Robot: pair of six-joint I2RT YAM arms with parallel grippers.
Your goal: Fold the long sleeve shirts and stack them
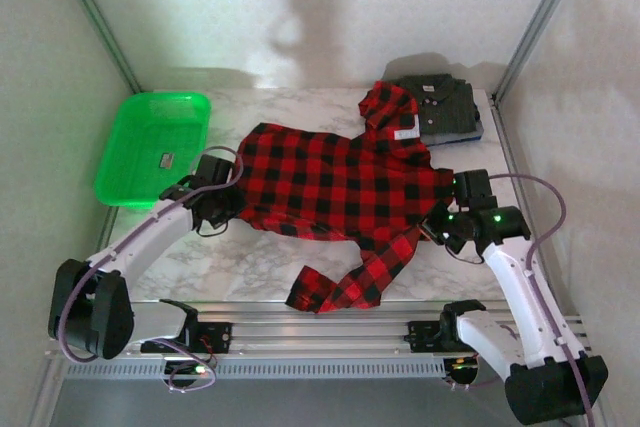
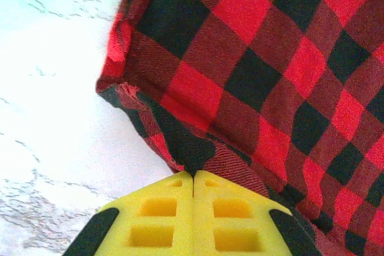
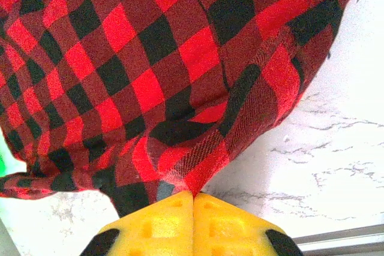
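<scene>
Top external view has the red-and-black plaid flannel shirt (image 1: 340, 187) spread across the middle of the marble table (image 1: 240, 267). Its collar and white neck label point to the far side, and one sleeve (image 1: 345, 282) trails down to the table's near edge. In the left wrist view, the left end effector (image 2: 193, 175) has its yellow fingers pressed together on a fold of the shirt's left edge. In the right wrist view, the right end effector (image 3: 193, 195) is pinching a bunched corner of plaid on the opposite side in the same way. With one grip at each end, the cloth looks set to be lifted or drawn taut, which I judge to be the start of a fold, as nothing on this shirt is doubled over yet.

Just beyond the collar sits the folded dark grey button-up shirt (image 1: 445, 107), touching or nearly touching the plaid. A strip of blue cloth (image 1: 478, 134) shows under its near edge. That is likely the stack the plaid shirt will join. The green plastic basket (image 1: 150, 147) stands at the far left, well apart from the shirts, with a small dark item (image 1: 167, 159) lying in it.

Counted: one spread plaid shirt, one folded grey shirt, one blue layer beneath it, one basket, one small item, and two end effectors, both pinching plaid.
</scene>
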